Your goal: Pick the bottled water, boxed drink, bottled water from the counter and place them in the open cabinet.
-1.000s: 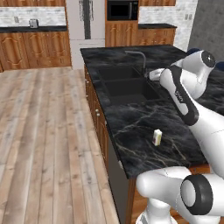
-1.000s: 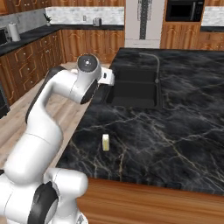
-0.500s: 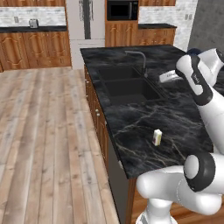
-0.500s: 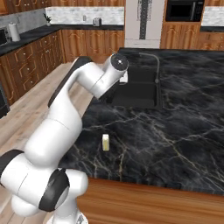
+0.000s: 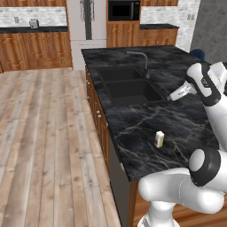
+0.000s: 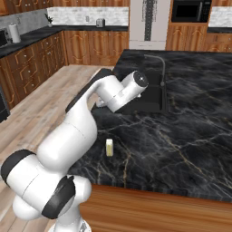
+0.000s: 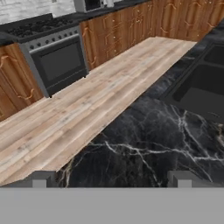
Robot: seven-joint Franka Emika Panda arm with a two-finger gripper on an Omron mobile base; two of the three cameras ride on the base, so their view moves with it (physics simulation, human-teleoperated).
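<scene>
The boxed drink (image 5: 159, 139), a small cream carton with a yellow side, stands upright on the black marble counter (image 5: 133, 128) near its front edge, also seen in the right base view (image 6: 109, 147). My gripper (image 5: 172, 97) hangs over the counter by the sink's near right corner, well behind the carton and apart from it. In the hand view my gripper (image 7: 111, 181) is open, its fingertips (image 7: 43, 178) wide apart with nothing between them, over veined marble (image 7: 144, 144). The bottled water and the open cabinet are out of view.
The black sink basin (image 5: 128, 86) with a curved faucet (image 5: 141, 60) is set into the counter. A dark blue rounded thing (image 5: 197, 54) peeks from behind my arm. Wood floor (image 5: 48, 133), lower cabinets and an oven (image 7: 61, 61) lie to the left.
My arm has swung: the hand moved from over the sink toward the right and the near side of the counter. The jaws stayed open. The carton has not moved.
</scene>
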